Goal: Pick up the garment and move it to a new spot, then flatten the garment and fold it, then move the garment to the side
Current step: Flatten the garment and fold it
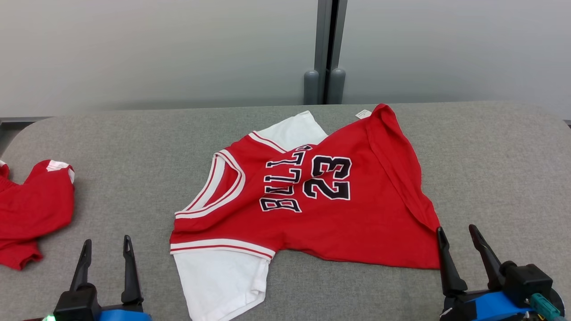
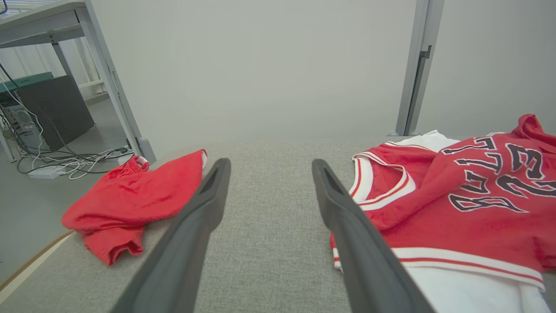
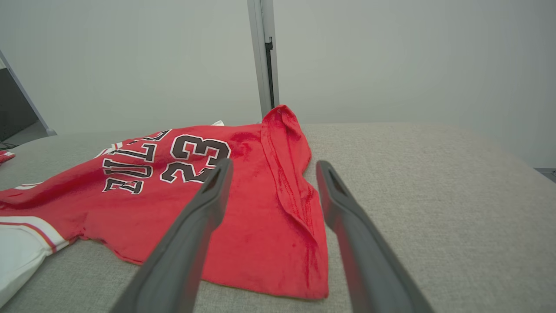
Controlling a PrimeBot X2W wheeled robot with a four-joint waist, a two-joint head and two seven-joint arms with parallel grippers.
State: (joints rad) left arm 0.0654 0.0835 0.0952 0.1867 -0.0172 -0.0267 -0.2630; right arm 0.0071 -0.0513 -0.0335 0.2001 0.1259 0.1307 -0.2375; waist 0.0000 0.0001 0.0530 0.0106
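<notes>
Both hands stood wide open, holding nothing: left hand (image 1: 106,253) over bare bench (image 1: 490,156), right hand (image 1: 461,240) just beside the jersey (image 1: 339,223) hem. Jersey lay mid-bench, rumpled, w/ "BULLS" & "23" readable. Red shorts (image 1: 31,214) lay far left.

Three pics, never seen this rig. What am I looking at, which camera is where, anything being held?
It is a two-armed robot at a grey padded table. The wide picture is from its head, looking down. The other two come from cameras on each wrist, looking along that gripper's two dark fingers. The left gripper sits at lower left and the right gripper at lower right. Both are open and hold nothing. In the middle lies a rumpled red jersey with white sleeves, printed BULLS 23, its hem corner folded over near the right gripper. A second red garment lies bunched at the left edge.
</notes>
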